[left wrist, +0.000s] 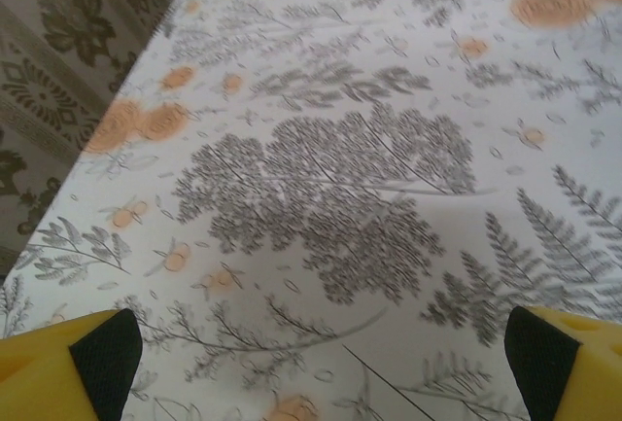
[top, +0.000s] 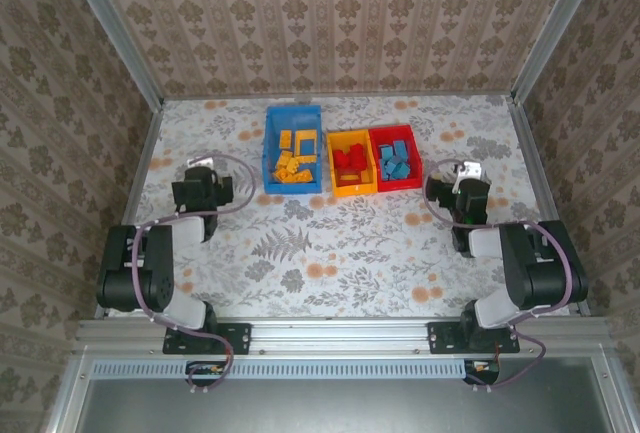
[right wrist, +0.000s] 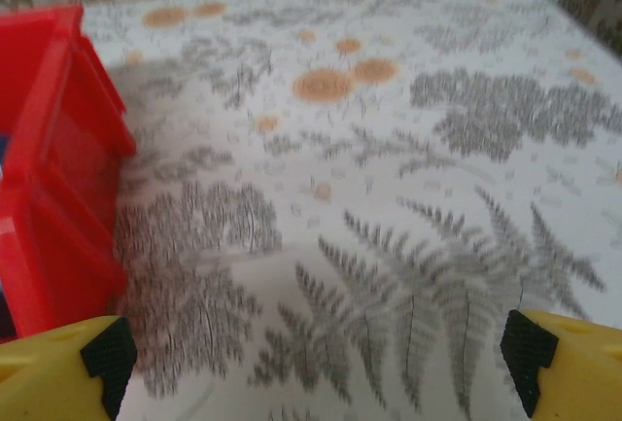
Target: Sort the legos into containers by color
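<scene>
Top external: floral table (top: 340, 243) holds 3 containers (top: 355, 191); wallpapered walls (top: 340, 23).

A white tabletop (top: 330, 243) is printed with grey ferns and leafy sprays, dotted with orange blossoms. The walls (top: 340, 23) around it wear beige wallpaper with a brown damask motif. The blue bin (top: 293, 117) shows orange-yellow bricks (top: 292, 165), the yellow-orange bin (top: 352, 191) shows red bricks (top: 349, 161), and the red bin (top: 395, 131) shows blue bricks (top: 396, 163). The left arm (top: 140, 273) and the right arm (top: 530, 263) are black and grey, above a silver rail (top: 340, 331). On the left claw (left wrist: 321, 353) and the right claw (right wrist: 316, 353), yellow fingers (left wrist: 39, 372) carry black pads (left wrist: 107, 348).
</scene>
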Controlling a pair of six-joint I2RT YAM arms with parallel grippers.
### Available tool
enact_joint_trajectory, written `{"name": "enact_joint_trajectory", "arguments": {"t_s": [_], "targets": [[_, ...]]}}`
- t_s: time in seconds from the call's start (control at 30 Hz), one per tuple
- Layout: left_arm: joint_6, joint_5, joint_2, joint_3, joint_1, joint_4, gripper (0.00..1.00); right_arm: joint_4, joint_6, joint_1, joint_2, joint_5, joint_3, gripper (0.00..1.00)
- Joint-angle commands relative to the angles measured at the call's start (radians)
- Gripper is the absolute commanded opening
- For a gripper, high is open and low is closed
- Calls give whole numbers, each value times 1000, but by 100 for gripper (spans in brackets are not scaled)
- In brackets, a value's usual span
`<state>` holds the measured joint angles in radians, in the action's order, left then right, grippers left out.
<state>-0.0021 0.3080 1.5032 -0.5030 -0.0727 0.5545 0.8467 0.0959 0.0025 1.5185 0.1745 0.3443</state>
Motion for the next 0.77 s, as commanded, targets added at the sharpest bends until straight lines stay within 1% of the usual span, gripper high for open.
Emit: {"name": "enact_joint_trajectory", "arguments": {"t_s": [0.0,0.03,0.07,0.1,0.13,0.17,0.2,0.23,0.27,0.3,0.5,0.57,0.67,0.73], "targets": [[30,-55,-9,97,-3,265,100,168,-5,-1,3,-8,-29,100],[33,-51,18,127,-9,337,100,167,-1,1,2,12,-29,100],[73,-47,65,154,-13,481,100,165,1,3,4,21,-26,100],[66,-34,47,142,-25,398,100,153,-1,6,3,31,-20,100],[42,-53,30,122,-15,345,100,144,-3,11,7,37,-11,100],[38,-67,49,120,6,374,100,119,-7,16,10,45,4,100],[12,-93,35,116,25,331,100,85,-10,21,11,52,22,100],[8,-101,32,116,30,333,100,71,-17,27,13,55,32,100],[14,-98,38,119,29,351,100,71,-17,28,11,56,29,100],[9,-99,34,116,28,330,100,73,-15,27,11,54,28,100],[11,-99,34,116,28,335,100,96,-19,28,9,54,15,100],[12,-99,35,116,27,335,100,41,-28,32,16,44,48,100],[11,-99,35,116,27,335,100,55,-31,33,13,36,40,100],[11,-99,35,116,27,336,100,96,-36,33,11,31,18,100]]}}
